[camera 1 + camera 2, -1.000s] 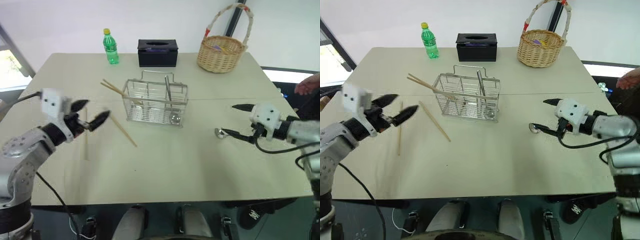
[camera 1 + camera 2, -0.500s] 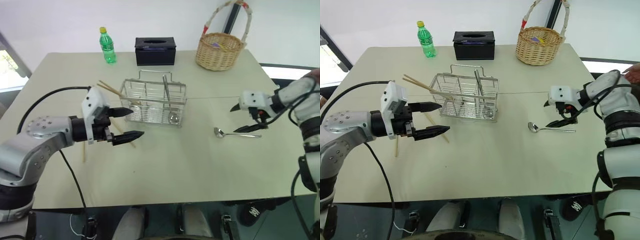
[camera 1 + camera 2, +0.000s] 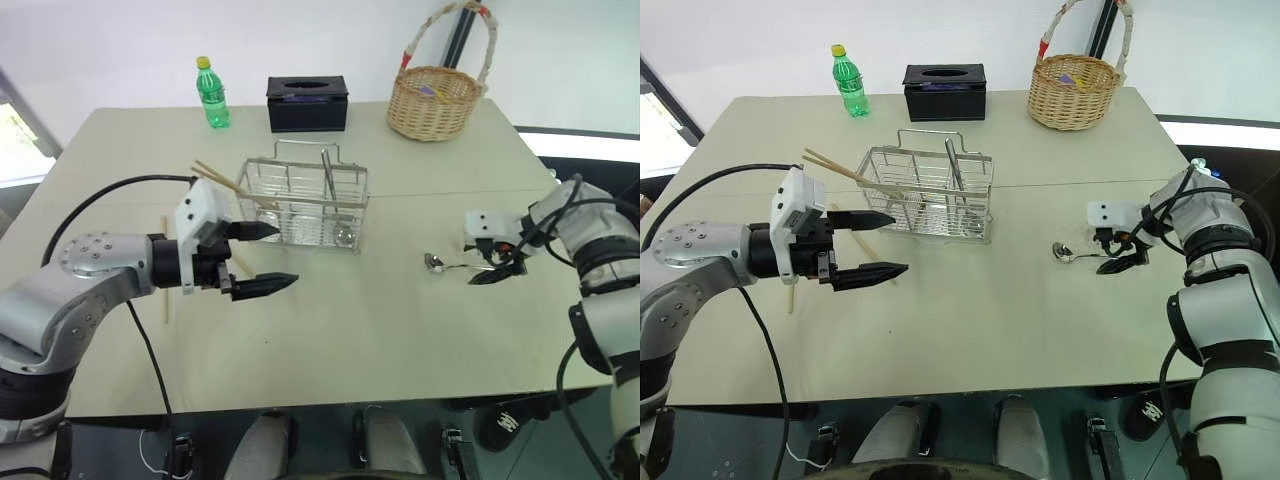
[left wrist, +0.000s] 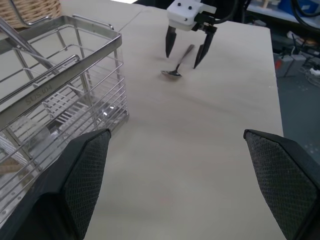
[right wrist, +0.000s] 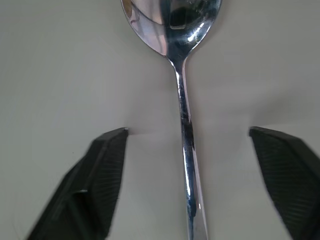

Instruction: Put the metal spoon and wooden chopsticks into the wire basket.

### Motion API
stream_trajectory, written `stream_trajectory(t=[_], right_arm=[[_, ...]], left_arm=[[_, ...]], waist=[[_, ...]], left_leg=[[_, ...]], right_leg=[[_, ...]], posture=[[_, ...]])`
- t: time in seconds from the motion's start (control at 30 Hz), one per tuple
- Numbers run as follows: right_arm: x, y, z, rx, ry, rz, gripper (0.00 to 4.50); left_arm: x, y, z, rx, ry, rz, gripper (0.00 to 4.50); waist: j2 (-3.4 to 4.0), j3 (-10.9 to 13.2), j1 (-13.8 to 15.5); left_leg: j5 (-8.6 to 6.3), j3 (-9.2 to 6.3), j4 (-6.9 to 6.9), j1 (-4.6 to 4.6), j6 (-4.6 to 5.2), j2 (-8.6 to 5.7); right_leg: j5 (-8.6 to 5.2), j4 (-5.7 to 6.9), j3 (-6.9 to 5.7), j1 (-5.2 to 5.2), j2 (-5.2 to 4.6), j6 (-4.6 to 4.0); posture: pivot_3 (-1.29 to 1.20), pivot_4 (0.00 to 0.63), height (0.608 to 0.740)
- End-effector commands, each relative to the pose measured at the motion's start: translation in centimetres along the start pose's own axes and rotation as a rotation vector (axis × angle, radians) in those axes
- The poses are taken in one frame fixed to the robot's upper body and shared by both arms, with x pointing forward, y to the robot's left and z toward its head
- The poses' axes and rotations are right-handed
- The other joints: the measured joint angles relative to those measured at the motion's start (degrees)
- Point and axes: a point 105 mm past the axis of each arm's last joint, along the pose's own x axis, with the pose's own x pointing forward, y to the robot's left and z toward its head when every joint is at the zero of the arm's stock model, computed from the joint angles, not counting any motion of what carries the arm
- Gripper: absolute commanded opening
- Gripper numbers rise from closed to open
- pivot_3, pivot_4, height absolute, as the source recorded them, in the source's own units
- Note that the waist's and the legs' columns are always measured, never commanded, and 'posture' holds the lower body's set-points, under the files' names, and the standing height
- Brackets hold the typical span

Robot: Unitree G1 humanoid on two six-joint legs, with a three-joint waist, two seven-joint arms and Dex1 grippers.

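The beige tabletop [image 3: 330, 330] carries everything, with a pale wall behind its far edge. Since a second ago the left gripper [image 3: 262, 257] has swung in from the left edge to hang just in front of the wire basket [image 3: 300, 205], its black fingers spread wide and pointing toward the right side. The right gripper [image 3: 492, 270] has dropped from above the table and tipped downward near the right edge; its fingers [image 5: 102, 172] stand apart on either side of the metal spoon [image 5: 182, 110], which lies flat on the table, not yet gripped. The wire basket sits toward the middle of the far half, wooden chopsticks [image 3: 222, 178] leaning across its left end and more lying on the table beside it. Along the far edge stand a wicker basket [image 3: 432, 98], a black tissue box [image 3: 306, 102] and a green bottle [image 3: 211, 92].
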Motion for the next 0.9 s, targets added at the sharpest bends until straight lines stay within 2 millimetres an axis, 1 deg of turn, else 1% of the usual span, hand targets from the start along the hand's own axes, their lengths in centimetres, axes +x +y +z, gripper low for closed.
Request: stream_trajectory(t=[0.03, 0.07, 0.17, 0.2, 0.33, 0.43, 0.53, 0.63, 0.7, 0.77, 0.8, 0.83, 0.87, 0.9], right_arm=[[-0.9, -0.5, 0.7, 0.022, -0.04, -0.018, 2.13], [-1.0, -0.5, 0.7, 0.017, -0.041, -0.017, 1.67], [-1.0, -0.5, 0.7, 0.015, -0.046, -0.017, 0.08], [-1.0, -0.5, 0.7, 0.016, -0.047, -0.016, 0.02], [-0.9, -0.5, 0.7, 0.006, -0.046, -0.019, 0.02], [-1.0, -0.5, 1.1, -0.043, -0.077, -0.036, 0.02], [-1.8, -0.2, 2.3, -0.101, -0.169, -0.02, 0.02], [-2.8, 0.5, 3.7, -0.188, -0.273, -0.013, 0.02], [-3.9, 1.4, 4.6, -0.216, -0.34, -0.022, 0.02], [-5.5, 3.9, 5.2, -0.19, -0.391, 0.03, 0.02], [-7.0, 5.5, 6.4, -0.177, -0.48, 0.064, 0.02], [-8.0, 6.9, 7.4, -0.168, -0.539, 0.103, 0.02], [-9.0, 7.7, 8.4, -0.146, -0.6, 0.128, 0.02], [-10.5, 7.6, 10.4, -0.118, -0.729, 0.104, 0.02]], left_arm=[[-0.4, -0.3, 1.2, 0.045, -0.017, 0.001, 4.5], [-0.4, -0.2, 1.2, 0.045, -0.017, 0.001, 4.5], [-0.3, -0.1, 1.3, 0.049, -0.019, 0.004, 4.5], [-0.3, 0.0, 1.4, 0.05, -0.021, 0.006, 4.5], [-0.2, 0.3, 1.6, 0.053, -0.028, 0.01, 4.5], [-0.2, 0.4, 1.6, 0.057, -0.033, 0.012, 4.5], [-0.3, 1.0, 1.9, 0.057, -0.047, 0.03, 4.5], [-0.6, 1.6, 2.2, 0.066, -0.056, 0.051, 4.5], [-0.9, 2.0, 2.6, 0.072, -0.068, 0.067, 4.5], [-1.3, 2.5, 3.0, 0.074, -0.081, 0.085, 4.5], [-1.5, 2.8, 3.2, 0.079, -0.082, 0.097, 4.5], [-1.7, 3.0, 3.3, 0.082, -0.083, 0.105, 4.5], [-1.8, 3.2, 3.3, 0.084, -0.083, 0.11, 4.5], [-1.9, 3.4, 3.4, 0.086, -0.085, 0.116, 4.5]], waist=[[0.0, 0.0, 0.0], [0.0, 0.0, 0.0], [-0.01, 0.0, 0.0], [-0.01, 0.0, 0.0], [0.0, 0.0, 0.0], [-0.01, 0.0, 0.0], [0.0, 0.0, 0.0], [0.0, 0.0, 0.0], [0.0, 0.0, 0.2], [0.12, 0.1, 0.9], [0.19, 0.1, 1.5], [0.26, 0.1, 1.6], [0.31, 0.1, 1.6], [0.28, 0.1, 1.3]], left_leg=[[0.0, 0.0, 0.0, 0.0, 0.0, 0.0], [0.0, 0.0, 0.0, 0.0, 0.0, 0.0], [0.0, 0.0, 0.0, 0.0, -0.01, -0.01], [0.01, 0.0, 0.0, 0.0, -0.01, 0.0], [0.01, -0.01, 0.0, 0.0, -0.02, -0.01], [0.01, -0.01, 0.0, 0.0, -0.02, -0.01], [0.02, 0.0, 0.01, 0.0, -0.04, -0.01], [0.02, -0.01, 0.01, 0.0, -0.04, 0.0], [0.03, -0.02, 0.01, -0.01, -0.05, 0.0], [0.01, -0.08, 0.03, -0.06, -0.02, -0.02], [0.0, -0.18, 0.06, -0.17, 0.0, -0.05], [-0.05, -0.19, 0.04, -0.22, 0.09, -0.08], [-0.11, -0.14, 0.05, -0.2, 0.17, -0.07], [-0.13, -0.11, 0.03, -0.2, 0.2, -0.05]], right_leg=[[0.0, 0.0, 0.0, 0.0, 0.0, 0.0], [0.01, 0.0, 0.0, 0.0, 0.0, 0.01], [0.0, -0.01, 0.0, 0.0, 0.0, 0.01], [0.01, -0.01, 0.0, 0.0, 0.0, 0.01], [0.01, 0.0, 0.0, 0.0, 0.0, 0.01], [0.01, 0.0, 0.0, 0.0, 0.0, 0.01], [0.01, 0.0, 0.0, 0.0, 0.0, 0.01], [0.01, 0.0, 0.0, 0.01, 0.01, 0.02], [0.02, -0.01, 0.0, 0.01, 0.0, 0.02], [0.01, -0.02, -0.01, 0.01, -0.02, 0.02], [0.01, -0.01, 0.0, -0.01, -0.04, 0.02], [0.0, -0.04, 0.03, -0.05, -0.07, 0.02], [-0.01, -0.07, 0.05, -0.07, -0.17, 0.01], [-0.06, -0.1, 0.05, -0.08, -0.23, -0.06]], posture=[[0.0, 0.15, 0.661], [0.0, 0.15, 0.661], [0.0, 0.15, 0.661], [0.0, 0.15, 0.661], [0.0, 0.15, 0.661], [0.0, 0.15, 0.661], [0.0, 0.15, 0.661], [0.0, 0.15, 0.661], [0.0, 0.15, 0.661], [0.0, 0.15, 0.661], [0.0, 0.15, 0.661], [0.0, 0.15, 0.661], [0.0, 0.15, 0.661], [0.0, 0.15, 0.661]])
